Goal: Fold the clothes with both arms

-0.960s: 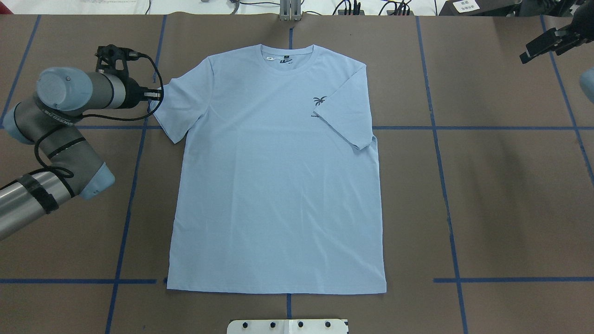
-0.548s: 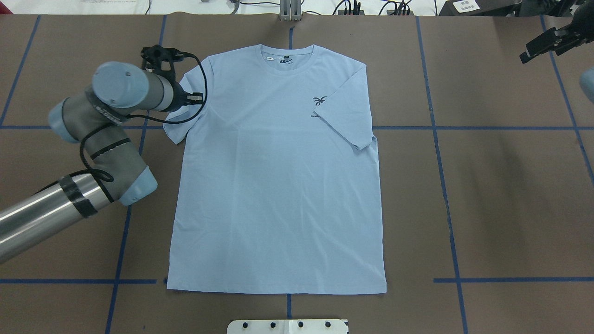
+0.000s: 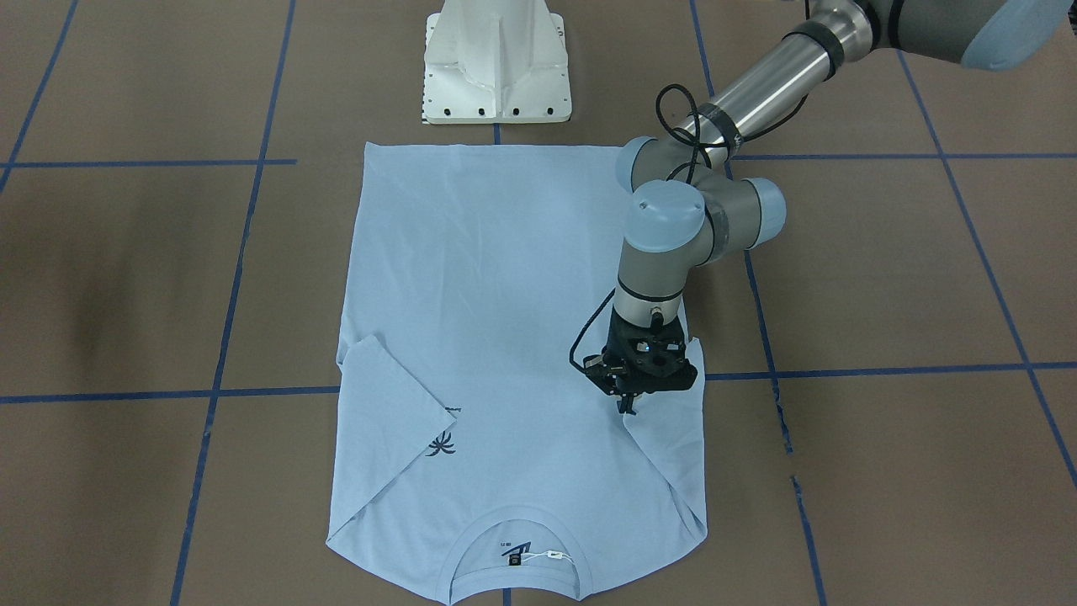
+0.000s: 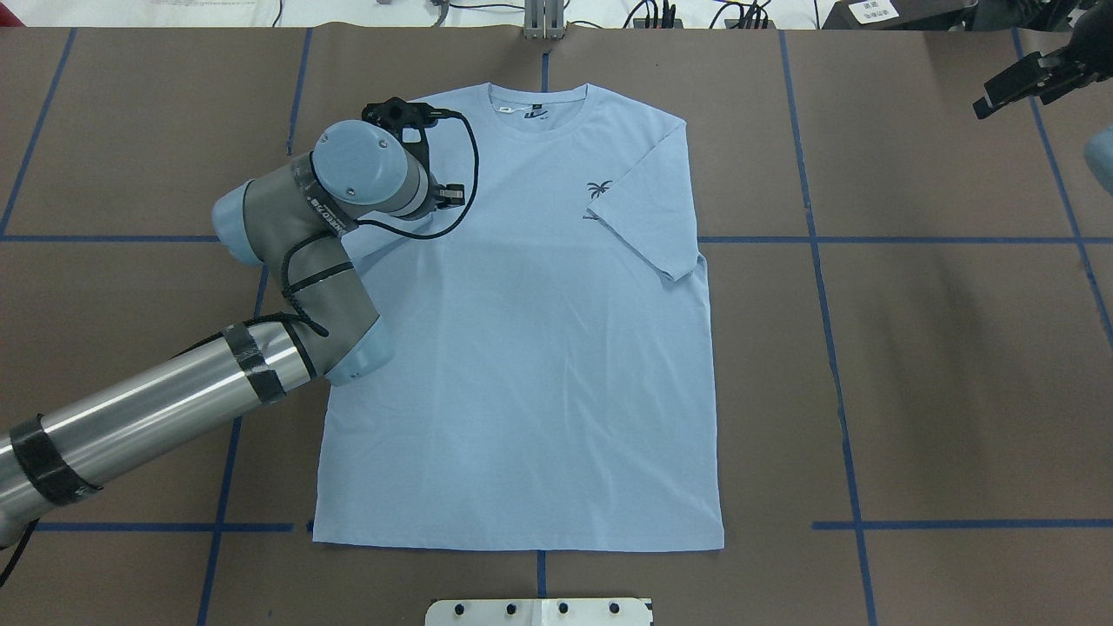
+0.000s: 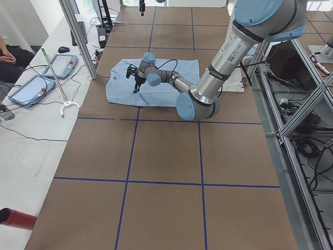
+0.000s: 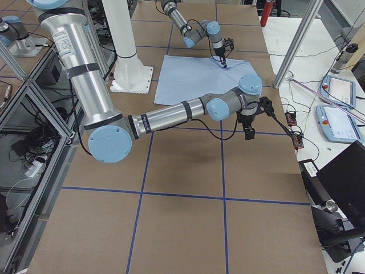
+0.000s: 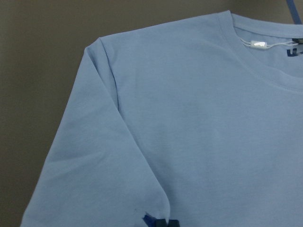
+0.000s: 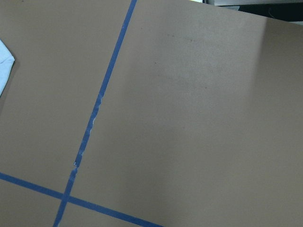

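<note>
The light blue T-shirt [image 4: 522, 348] lies flat and face up, collar [image 4: 537, 109] at the far edge. Its right sleeve [image 4: 648, 230] is folded inward beside the palm print [image 4: 597, 189]. My left gripper [image 3: 628, 407] is shut on the hem of the left sleeve [image 3: 669, 471] and holds it over the chest. In the left wrist view the fingertips [image 7: 161, 222] pinch that hem at the bottom edge. My right gripper [image 4: 981, 109] hovers off the shirt at the far right, open and holding nothing.
The white pedestal base [image 3: 496, 63] stands at the shirt's hem side. Blue tape lines [image 4: 835, 348] cross the brown table. Cables [image 4: 661, 13] run along the far edge. Tablets [image 5: 31, 88] and a person's arms [image 5: 9, 54] are beyond the table's far edge.
My left arm has swung right, dragging the left sleeve from beside the shirt in over the chest. The right gripper has stayed put.
</note>
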Robot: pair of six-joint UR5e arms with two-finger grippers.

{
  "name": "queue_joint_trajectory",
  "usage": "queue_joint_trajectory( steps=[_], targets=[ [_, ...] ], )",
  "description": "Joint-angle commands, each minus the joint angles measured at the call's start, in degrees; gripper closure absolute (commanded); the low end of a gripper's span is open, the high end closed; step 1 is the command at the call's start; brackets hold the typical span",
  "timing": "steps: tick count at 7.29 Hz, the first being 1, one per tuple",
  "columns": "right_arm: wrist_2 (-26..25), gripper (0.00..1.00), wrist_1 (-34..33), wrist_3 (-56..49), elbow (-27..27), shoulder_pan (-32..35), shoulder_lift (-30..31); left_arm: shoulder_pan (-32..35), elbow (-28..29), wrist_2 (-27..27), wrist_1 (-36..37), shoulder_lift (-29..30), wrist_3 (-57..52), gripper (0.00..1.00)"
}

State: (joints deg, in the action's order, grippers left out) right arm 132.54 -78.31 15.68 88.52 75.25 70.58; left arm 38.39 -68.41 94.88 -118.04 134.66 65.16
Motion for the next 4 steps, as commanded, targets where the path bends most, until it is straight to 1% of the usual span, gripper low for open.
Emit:
queue_joint_trajectory(
  steps=[1,2,3,4],
  targets=[
    [0.0,0.0,0.0,0.1,0.0,0.0,0.0,-0.1,3.4,0.0,-0.1,2.9,0.8,1.0],
    [0.0,0.0,0.0,0.1,0.0,0.0,0.0,-0.1,3.7,0.0,-0.2,2.8,0.9,1.0],
    [0.0,0.0,0.0,0.1,-0.2,-0.1,0.0,-0.1,3.5,0.1,-0.3,2.5,0.2,0.58],
    [0.1,0.0,-0.1,0.7,0.2,-0.2,-0.1,-0.1,2.8,0.1,-0.2,2.4,-2.0,0.01]
  ],
)
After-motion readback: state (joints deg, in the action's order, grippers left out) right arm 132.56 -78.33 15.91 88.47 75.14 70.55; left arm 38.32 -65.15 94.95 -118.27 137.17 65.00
